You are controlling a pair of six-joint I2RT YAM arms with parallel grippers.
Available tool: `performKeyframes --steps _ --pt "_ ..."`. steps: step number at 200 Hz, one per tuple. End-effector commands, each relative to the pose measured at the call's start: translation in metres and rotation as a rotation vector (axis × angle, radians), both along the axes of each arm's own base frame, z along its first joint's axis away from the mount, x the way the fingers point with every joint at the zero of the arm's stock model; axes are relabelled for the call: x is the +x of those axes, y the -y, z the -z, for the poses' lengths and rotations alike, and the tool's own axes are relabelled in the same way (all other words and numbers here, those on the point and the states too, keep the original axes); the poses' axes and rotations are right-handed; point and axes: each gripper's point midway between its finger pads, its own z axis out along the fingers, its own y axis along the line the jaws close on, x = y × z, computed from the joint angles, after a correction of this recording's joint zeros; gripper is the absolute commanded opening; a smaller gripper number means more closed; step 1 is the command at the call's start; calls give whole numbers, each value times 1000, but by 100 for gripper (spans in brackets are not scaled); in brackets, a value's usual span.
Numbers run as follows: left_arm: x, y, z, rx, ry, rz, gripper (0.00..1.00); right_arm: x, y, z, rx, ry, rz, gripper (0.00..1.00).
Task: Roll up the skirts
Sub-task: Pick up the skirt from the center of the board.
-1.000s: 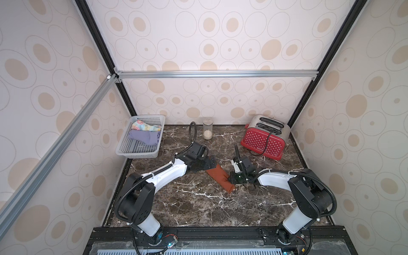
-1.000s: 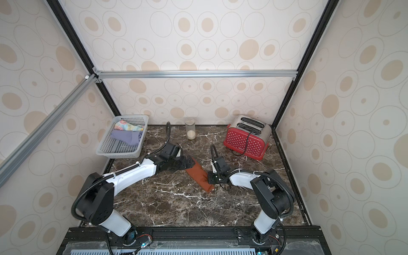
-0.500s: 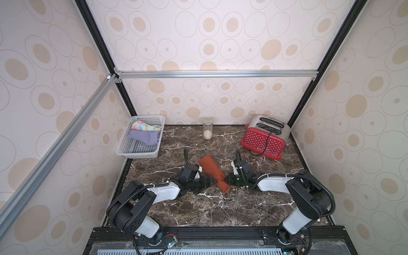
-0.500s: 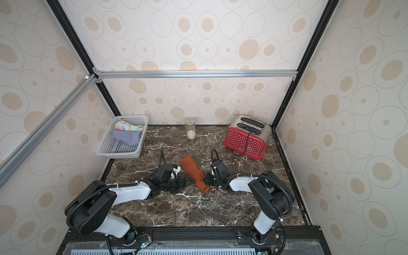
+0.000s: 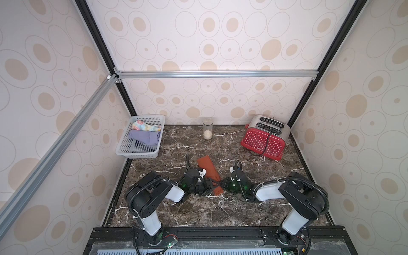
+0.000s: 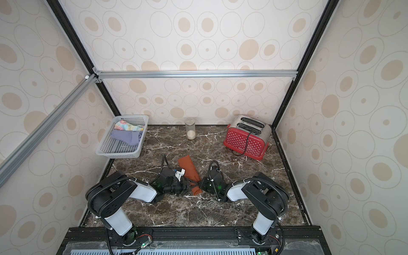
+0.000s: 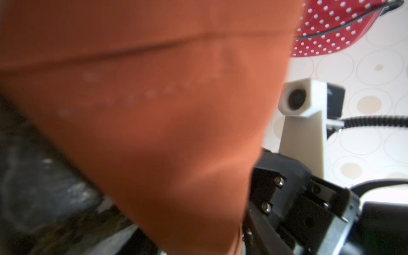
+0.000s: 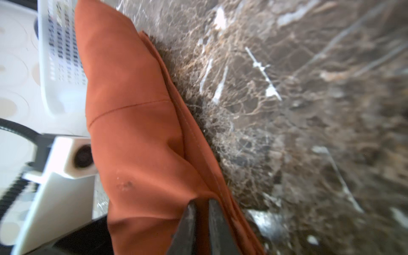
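Note:
The rust-orange skirt point(image 5: 207, 167) point(image 6: 187, 165) lies as a long folded strip in the middle of the marble table. My right gripper point(image 5: 221, 185) point(image 8: 199, 201) is shut on its near end, with cloth pinched between the two dark fingers. From the other side my left gripper point(image 5: 210, 186) point(image 6: 190, 184) sits low at that same near end. Orange cloth point(image 7: 154, 110) covers most of the left wrist view and hides its jaws. The lavender skirt point(image 5: 144, 136) and the floral skirt point(image 5: 143, 126) lie in the basket.
A white mesh basket point(image 5: 136, 154) stands at the back left. A red toaster point(image 5: 262, 139) with a trailing black cord is at the back right. A glass jar point(image 5: 207, 131) stands at the back middle. Both arms' elbows rest near the front edge.
My left arm has drawn back from the skirt's far end to its near end. The skirt has swung from a slant to lie more lengthwise. The right gripper keeps its hold.

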Motion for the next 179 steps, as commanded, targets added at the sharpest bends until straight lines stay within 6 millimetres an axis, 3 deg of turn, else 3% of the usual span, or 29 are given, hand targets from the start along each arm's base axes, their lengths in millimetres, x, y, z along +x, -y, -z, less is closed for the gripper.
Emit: performKeyframes --steps 1,33,78,107,136,179 --pt "0 -23 39 143 -74 -56 35 -51 20 58 -105 -244 26 15" --pt "21 -44 48 259 -57 -76 0 -54 15 61 -105 -247 14 15" --pt "53 -62 37 473 -51 -71 0 -50 21 57 -88 -220 -8 22" --pt "76 -81 17 600 -28 -104 0 -44 33 31 -36 -142 -2 36" --pt "107 -101 1 599 -62 -178 0 -39 40 -4 -16 -37 -28 41" --pt "156 -121 -37 601 -80 -233 0 -44 65 -19 -47 20 9 43"
